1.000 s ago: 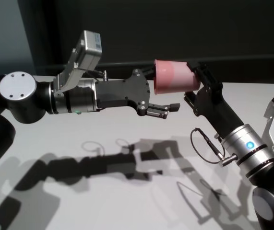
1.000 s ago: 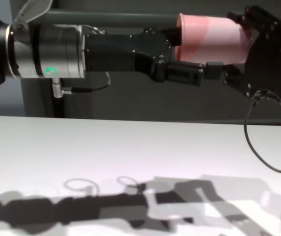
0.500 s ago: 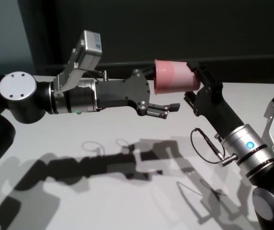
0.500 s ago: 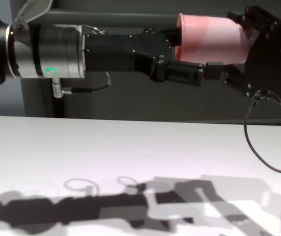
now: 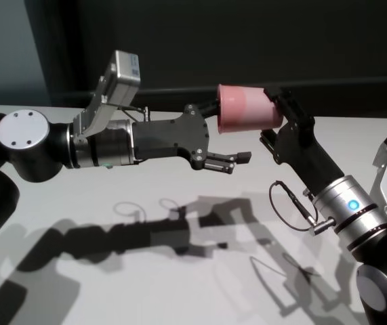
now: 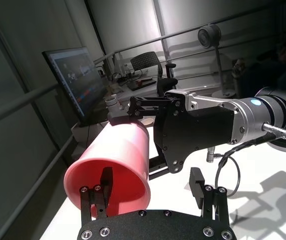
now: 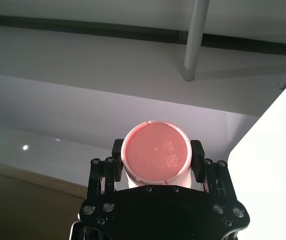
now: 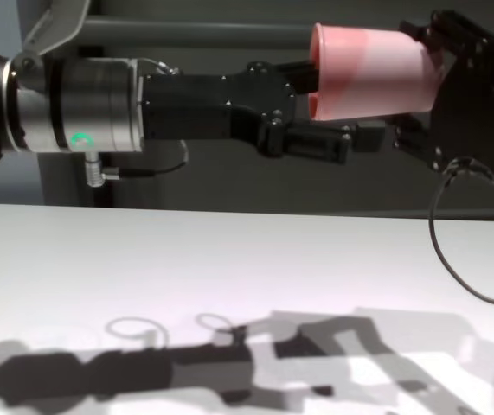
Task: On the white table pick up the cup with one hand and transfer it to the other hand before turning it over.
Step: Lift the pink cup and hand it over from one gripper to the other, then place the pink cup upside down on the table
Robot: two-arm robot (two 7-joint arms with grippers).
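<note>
The handover is all but finished up in the air, well above the white table point(image 5: 112, 271). The right gripper point(image 5: 274, 125) has its slim fingers clamped on the cup point(image 5: 246, 116) near its closed base, one at roughly three o'clock and one at nine o'clock around the base in its own wrist view. The left gripper point(image 5: 223, 132) has its fingers spread wide and grips nothing; one finger sits just inside the mouth, the other hangs below the rim.

To do this step well, I'd say the left arm should back straight out along the cup's axis, towards nine o'clock from the robot's head, so neither finger clips the thin rim and twists the cup in the other grip. Only once it is well apart should the right wrist roll.

The cup lies on its side, mouth towards the left arm. It is smooth pink plastic, tapered, no handle, with a paler band across the middle.
</note>
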